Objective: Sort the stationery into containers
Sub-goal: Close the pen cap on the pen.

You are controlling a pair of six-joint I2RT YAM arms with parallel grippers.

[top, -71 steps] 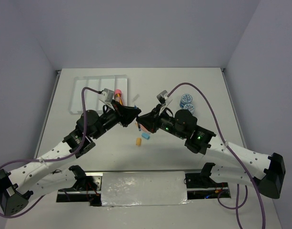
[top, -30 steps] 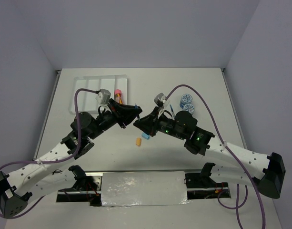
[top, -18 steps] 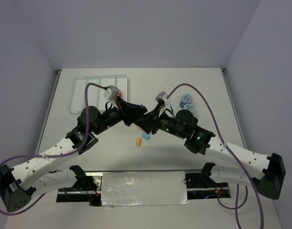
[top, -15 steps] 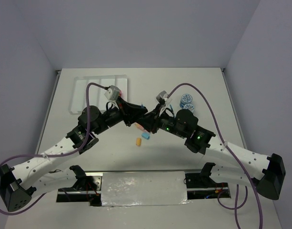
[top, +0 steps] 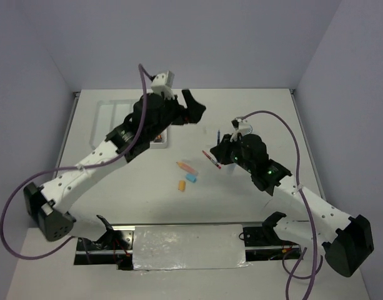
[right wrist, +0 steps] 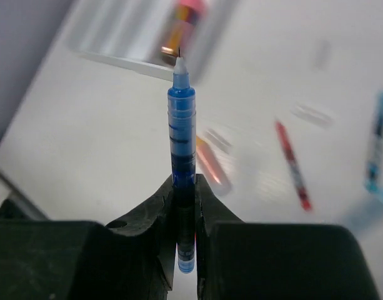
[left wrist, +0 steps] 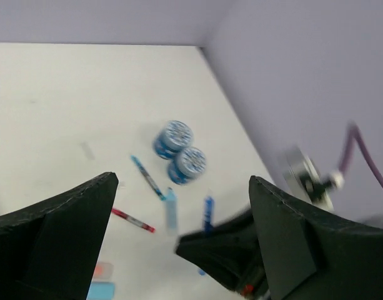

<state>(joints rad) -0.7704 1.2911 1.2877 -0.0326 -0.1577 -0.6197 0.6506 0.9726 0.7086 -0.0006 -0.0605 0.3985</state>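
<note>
Nearest lie the orange eraser (top: 182,185) and the light-blue eraser (top: 191,178), loose on the table, with a red pen (top: 211,160) just beyond. Above it the right gripper (right wrist: 184,187) is clamped on a blue pen (right wrist: 181,125) near its lower end, so most of the barrel juts past the fingers. The pen looks light, stiff and smooth-sided. Held so low it could pivot, and a mid-barrel hold seems steadier. Farther right, two blue-lidded tubs (left wrist: 172,137) show patterned lids with nothing legible. The left gripper (left wrist: 182,184) hangs with jaws spread wide, empty. The white tray (top: 107,115) sits far left.
</note>
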